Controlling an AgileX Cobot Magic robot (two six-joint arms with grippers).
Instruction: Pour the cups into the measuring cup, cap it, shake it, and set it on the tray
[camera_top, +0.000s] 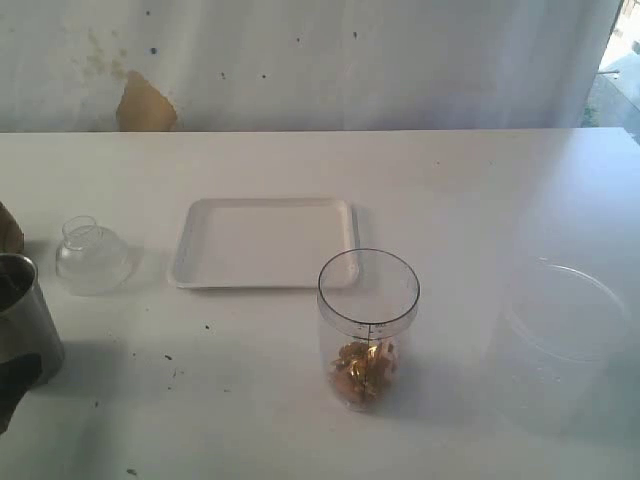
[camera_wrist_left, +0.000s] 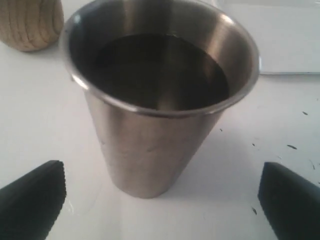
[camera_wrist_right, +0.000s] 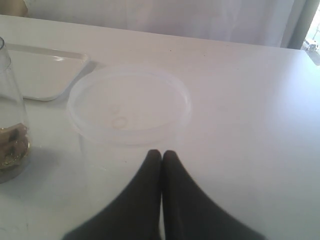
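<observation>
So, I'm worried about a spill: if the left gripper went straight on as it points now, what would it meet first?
The steel tumbler: it stands upright ahead, in line with the gap between the open fingers of the left gripper. How far off is hard to judge from the wrist view.

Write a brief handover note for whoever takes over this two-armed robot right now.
Left hand: open, straddling the shiny steel tumbler, which seemingly holds dark liquid. Right hand: shut, empty.
Rounded brown wooden cup stands beside the tumbler; clear dome-shaped cap lies left of the white rectangular tray.
Done: tall clear graduated cylinder holds golden-brown bits.
Left: pour tumbler, cap, shake, set on tray.
</observation>
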